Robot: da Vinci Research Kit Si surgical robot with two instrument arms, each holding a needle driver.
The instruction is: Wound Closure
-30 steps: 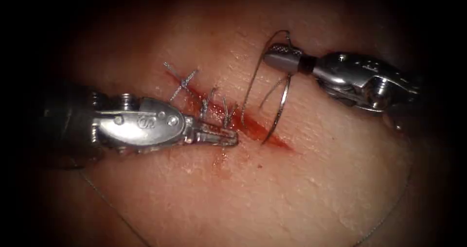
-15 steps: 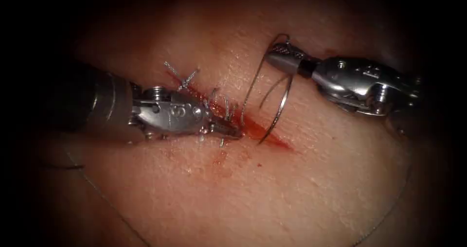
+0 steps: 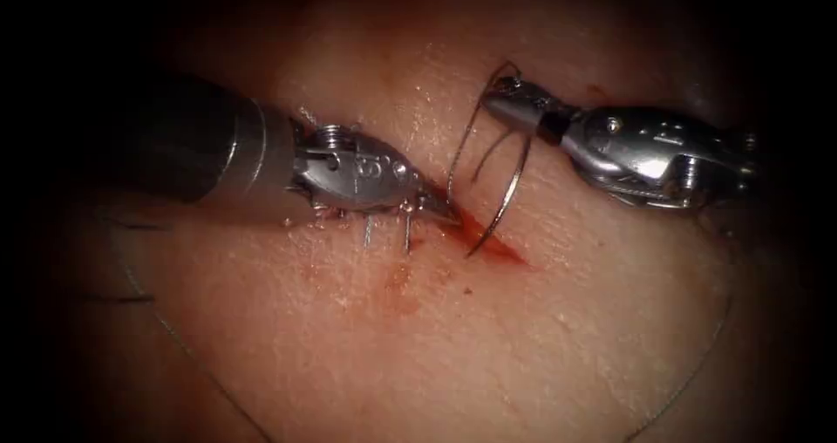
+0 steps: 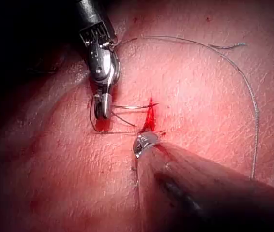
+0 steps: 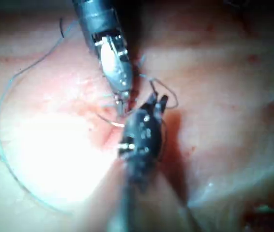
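While its tip meets the cut (image 3: 488, 241), the needle (image 3: 506, 201) is clamped near its swaged end by the right pincer (image 3: 506, 98). Left pincer (image 3: 440, 212), closed and empty, rests at the cut's left side on the tissue (image 3: 558, 338).

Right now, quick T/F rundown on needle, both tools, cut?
1. The right tool holds the needle near its thread end. True.
2. The needle tip sits at the cut on the tissue. True.
3. The left tool holds the needle. False: its jaws are shut on nothing, tip by the cut's edge.
4. Thread trails across the tissue right of the cut. True.
5. The cut has no stitches. False: stitch ends stand beside the left tool.
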